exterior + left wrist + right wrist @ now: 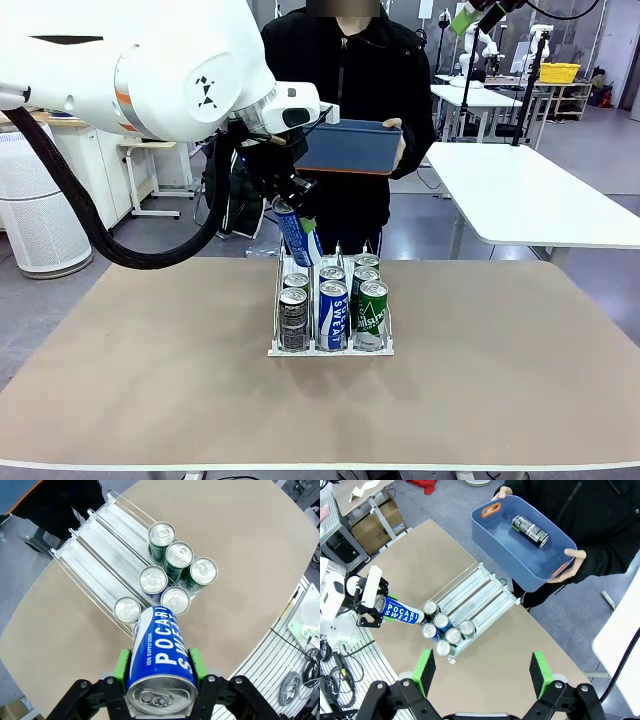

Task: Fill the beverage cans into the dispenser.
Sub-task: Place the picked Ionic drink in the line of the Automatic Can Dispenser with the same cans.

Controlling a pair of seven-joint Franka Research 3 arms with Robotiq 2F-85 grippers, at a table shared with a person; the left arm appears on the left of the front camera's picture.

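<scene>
On the desk (500,350), cans (333,310) stand at the near end of the dispenser (330,351). A tilted can (297,235) hangs over its left lane in the left gripper (160,662). Beyond, a bin (520,565) held by a person (345,60) contains a lone can (530,530).

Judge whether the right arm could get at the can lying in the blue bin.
Probably yes: the right gripper is open and empty, the bin is open-topped, and nothing covers the can.

Front low, wrists overhead; shared dispenser (481,591)
</scene>
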